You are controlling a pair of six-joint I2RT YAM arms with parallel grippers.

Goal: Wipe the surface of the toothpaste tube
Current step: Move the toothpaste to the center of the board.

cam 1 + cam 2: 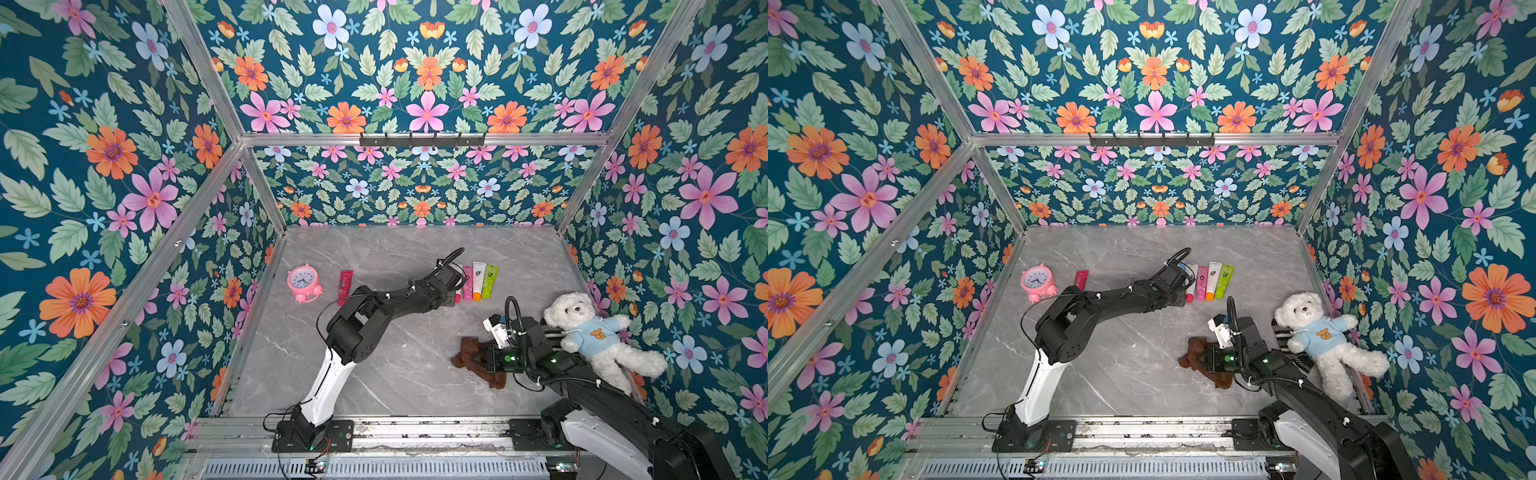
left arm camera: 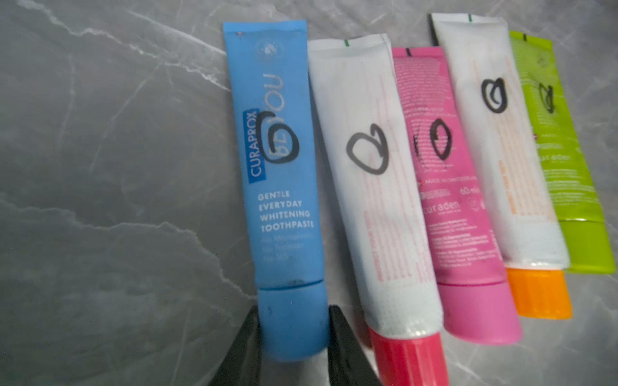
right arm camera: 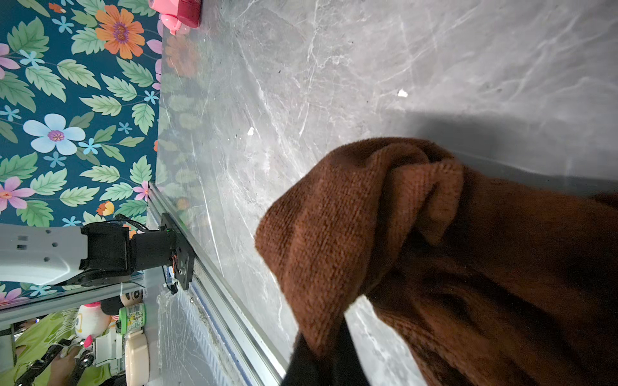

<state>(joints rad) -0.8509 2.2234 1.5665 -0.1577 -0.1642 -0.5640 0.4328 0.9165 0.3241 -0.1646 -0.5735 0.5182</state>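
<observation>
Blue plastic toothpaste tube [image 2: 284, 167], leftmost in the far row on the grey marble bench [image 2: 100, 167], was pinched at its cap by the left hand [image 2: 294, 309], which might drag the neighbouring white tube [image 2: 374, 187]; the right hand [image 1: 482, 356] clenched brown terry cloth [image 3: 434, 250].

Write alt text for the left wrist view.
Black jaws grip the cap of a pen-marked blue toothpaste tube on a grey table. Beside it lie a red-capped tube, a pink tube, an orange-capped tube and a green tube.
</observation>
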